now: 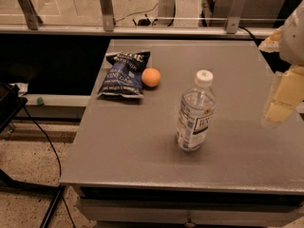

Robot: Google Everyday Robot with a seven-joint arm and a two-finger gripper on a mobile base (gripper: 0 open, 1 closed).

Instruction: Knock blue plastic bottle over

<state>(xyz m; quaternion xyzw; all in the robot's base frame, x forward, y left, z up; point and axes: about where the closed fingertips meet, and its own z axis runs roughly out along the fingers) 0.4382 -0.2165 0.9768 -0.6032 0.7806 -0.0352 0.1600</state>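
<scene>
While my gripper (281, 99) hangs at the right edge of view, above the right side of the grey surface (133, 146), it is open. It is apart from the blue plastic bottle (195, 113), which lies to its left. Bottle: upright, white cap on, label facing front, near the middle of the surface. Orange (151, 77): behind and left of the bottle, just beside a dark blue chip bag (122, 74) lying flat near the far left edge
</scene>
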